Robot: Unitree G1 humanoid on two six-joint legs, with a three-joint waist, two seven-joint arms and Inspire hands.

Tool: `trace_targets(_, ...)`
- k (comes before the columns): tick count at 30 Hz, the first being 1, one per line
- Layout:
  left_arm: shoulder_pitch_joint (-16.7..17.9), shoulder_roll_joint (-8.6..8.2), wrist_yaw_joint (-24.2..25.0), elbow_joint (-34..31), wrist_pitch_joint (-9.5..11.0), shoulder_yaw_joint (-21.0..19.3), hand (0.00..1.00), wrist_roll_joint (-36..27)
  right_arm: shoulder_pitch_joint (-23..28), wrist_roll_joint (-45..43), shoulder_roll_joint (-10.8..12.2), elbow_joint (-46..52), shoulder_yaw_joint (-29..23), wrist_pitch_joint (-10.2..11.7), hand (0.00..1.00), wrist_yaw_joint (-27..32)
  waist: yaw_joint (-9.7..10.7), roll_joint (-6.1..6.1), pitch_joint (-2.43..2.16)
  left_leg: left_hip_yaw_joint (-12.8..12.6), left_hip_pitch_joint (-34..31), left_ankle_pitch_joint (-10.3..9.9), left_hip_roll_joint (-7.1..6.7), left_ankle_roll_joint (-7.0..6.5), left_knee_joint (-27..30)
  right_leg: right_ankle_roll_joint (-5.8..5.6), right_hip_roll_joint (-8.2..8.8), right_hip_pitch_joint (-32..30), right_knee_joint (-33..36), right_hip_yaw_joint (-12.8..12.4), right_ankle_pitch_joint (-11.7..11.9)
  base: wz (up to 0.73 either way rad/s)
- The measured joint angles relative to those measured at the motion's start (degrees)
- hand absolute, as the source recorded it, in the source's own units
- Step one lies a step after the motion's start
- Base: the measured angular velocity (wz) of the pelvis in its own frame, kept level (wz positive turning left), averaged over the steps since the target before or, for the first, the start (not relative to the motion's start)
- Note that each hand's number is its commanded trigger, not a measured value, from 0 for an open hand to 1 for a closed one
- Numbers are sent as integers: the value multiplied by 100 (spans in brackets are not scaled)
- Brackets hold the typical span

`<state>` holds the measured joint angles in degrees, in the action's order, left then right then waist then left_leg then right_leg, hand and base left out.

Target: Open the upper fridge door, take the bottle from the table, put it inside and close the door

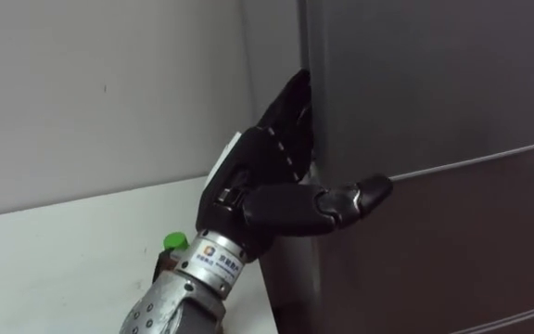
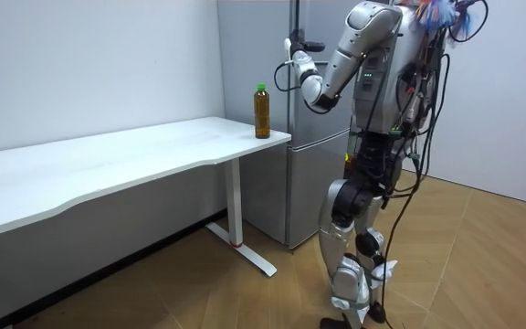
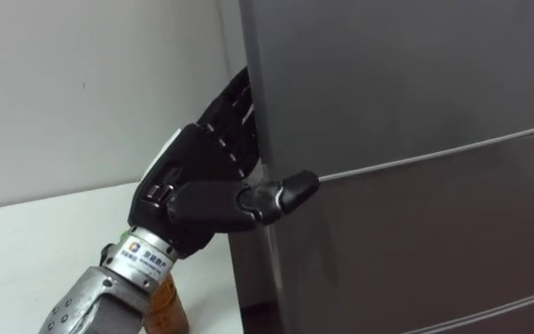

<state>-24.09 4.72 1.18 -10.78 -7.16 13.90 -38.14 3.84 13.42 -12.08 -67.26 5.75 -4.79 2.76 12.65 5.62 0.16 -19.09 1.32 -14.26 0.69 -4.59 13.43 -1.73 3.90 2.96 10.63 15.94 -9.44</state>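
My left hand (image 1: 265, 190) is raised against the left edge of the grey fridge's upper door (image 1: 434, 83). Its fingers lie straight along that edge with the tips slipped behind it, and the thumb (image 1: 360, 195) sticks out across the door's front, just above the seam to the lower door (image 1: 452, 250). The door is closed. The bottle (image 2: 261, 111), amber with a green cap (image 1: 172, 240), stands upright on the corner of the white table (image 2: 108, 160), below my left wrist and beside the fridge (image 2: 268, 55). I stand close in front of the fridge.
The white table (image 1: 54, 260) runs along the wall to my left, its end close to the fridge's side. A plain wall (image 1: 100, 93) rises behind it. Open wooden floor (image 2: 482, 265) lies behind me.
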Motion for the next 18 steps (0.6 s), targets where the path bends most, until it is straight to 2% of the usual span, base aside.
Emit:
trace_targets(1, 0, 0, -29, 0, 5, -2, 100, -2, -1, 0, -6, 0, 28, 12, 0, 5, 0, 0, 0, 0, 0, 0, -1, 0, -5, -1, 1, 2, 0, 1, 1, 0)
trace_targets(2, -1, -13, -32, -2, 10, 3, 95, -4, 1, 2, -10, 1, 53, 24, 0, 6, 1, -4, 2, 0, 6, 0, -3, 0, -14, -1, 2, 3, 1, 0, 1, 0)
trace_targets(3, -2, -18, -31, -5, 14, 13, 67, -6, 2, 2, -12, 3, 64, 28, 0, 7, 1, -4, 2, 0, 9, 0, -4, 0, -17, -1, 2, 5, 1, 0, 1, 0)
trace_targets(4, 0, 13, -25, -28, 52, 61, 63, -8, 18, 8, -23, 5, 93, 36, 0, 7, -28, -5, 3, -1, 15, 0, -7, 0, -17, -2, 4, 13, 2, -5, 1, 5)
trace_targets(6, 0, 42, -34, -64, 55, 144, 22, -7, 11, 8, -34, 10, 135, 32, 0, 7, -51, -11, 7, -2, 14, 1, -14, -2, -19, -14, 10, 16, 4, -12, 8, 7)
trace_targets(8, 0, 50, -58, -63, 55, 163, 0, -11, -9, 8, -45, 13, 180, 35, 0, 3, -51, -17, 11, -3, 15, 0, -18, -8, -48, -32, 11, 14, 1, -17, 20, 0)
trace_targets(18, 0, 50, -35, -64, 48, 205, 0, -176, -15, 4, -68, 10, 179, -23, 0, -41, -62, -3, 2, -21, 17, 10, -20, -28, -60, -39, 19, -13, 4, -6, 25, 0)
